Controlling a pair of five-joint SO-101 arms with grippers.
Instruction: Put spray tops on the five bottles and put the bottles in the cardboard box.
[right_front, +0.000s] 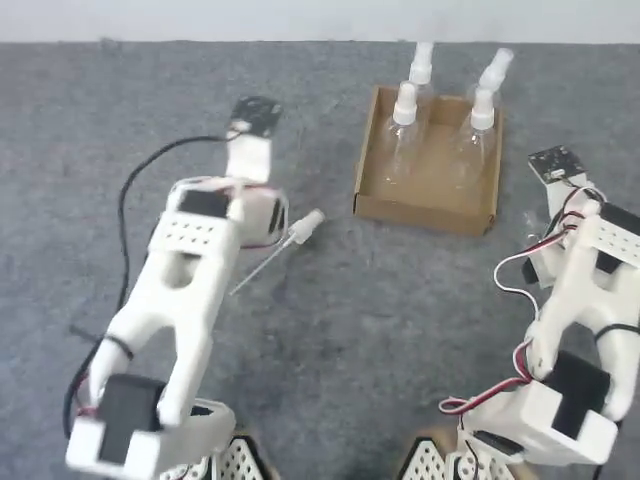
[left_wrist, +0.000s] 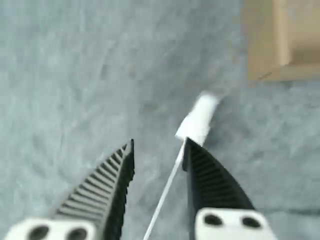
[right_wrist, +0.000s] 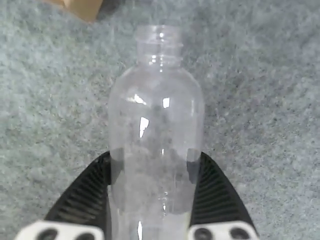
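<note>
A loose white spray top (right_front: 305, 225) with its long thin tube (right_front: 255, 272) lies on the grey carpet left of the cardboard box (right_front: 425, 205). My left gripper (left_wrist: 158, 142) is open just over it, with the spray top (left_wrist: 197, 122) right beyond one fingertip and the tube (left_wrist: 162, 200) running between the fingers. My right gripper (right_wrist: 154, 157) is shut on a clear bottle (right_wrist: 157, 115) whose open neck has no top. Several bottles with spray tops (right_front: 405, 105) stand in the box.
The left arm (right_front: 190, 270) stretches over the left half of the carpet, with a black cable (right_front: 140, 175) beside it. The right arm (right_front: 590, 270) sits to the right of the box. A corner of the box (right_wrist: 82, 7) lies beyond the held bottle.
</note>
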